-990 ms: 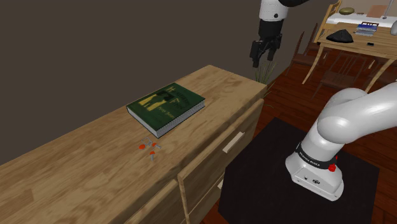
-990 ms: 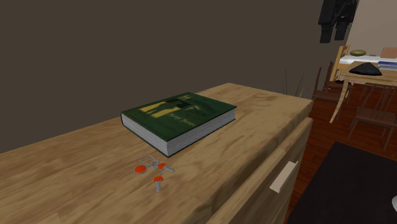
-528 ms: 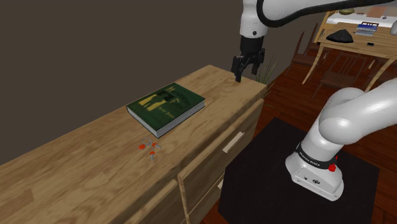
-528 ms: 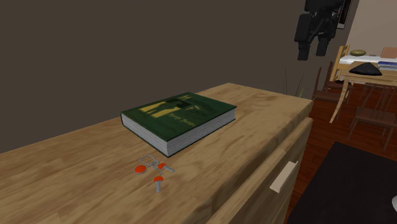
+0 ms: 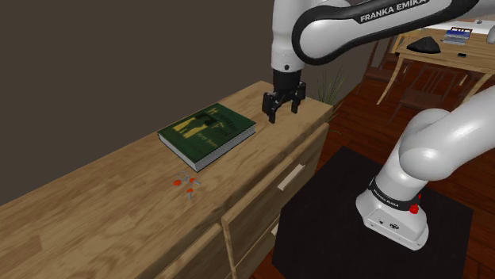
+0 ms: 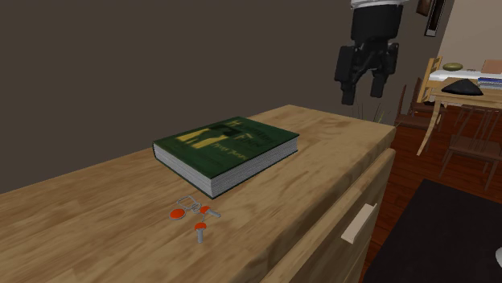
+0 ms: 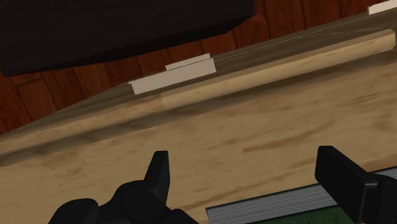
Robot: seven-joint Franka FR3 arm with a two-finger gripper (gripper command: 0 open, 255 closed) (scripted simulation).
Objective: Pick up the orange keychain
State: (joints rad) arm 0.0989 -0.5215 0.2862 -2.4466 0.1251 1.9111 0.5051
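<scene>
The orange keychain (image 5: 187, 187) is a small cluster of orange discs and grey metal bits, lying on the wooden dresser top (image 5: 119, 198) in front of a green book (image 5: 208, 133). In the second exterior view the keychain (image 6: 195, 215) lies near the front edge, below the book (image 6: 225, 149). My black gripper (image 5: 280, 113) hangs open above the dresser, past the book's far corner and well away from the keychain. It also hangs high over the dresser top in the second exterior view (image 6: 362, 90). In the wrist view the gripper (image 7: 245, 159) is spread over bare wood with the book's edge (image 7: 280, 207) beneath it.
The dresser front has drawers with pale handles (image 5: 289, 176) (image 7: 173, 73). A black rug (image 5: 333, 214) covers the floor beside the arm's base (image 5: 393, 218). A wooden desk (image 5: 452, 43) with small items and chairs stands at the back right.
The arm swung down and toward the shoulder view's left, from beyond the dresser's end to high above its top, past the book's far corner. The fingers stayed open. Book and keychain did not move.
</scene>
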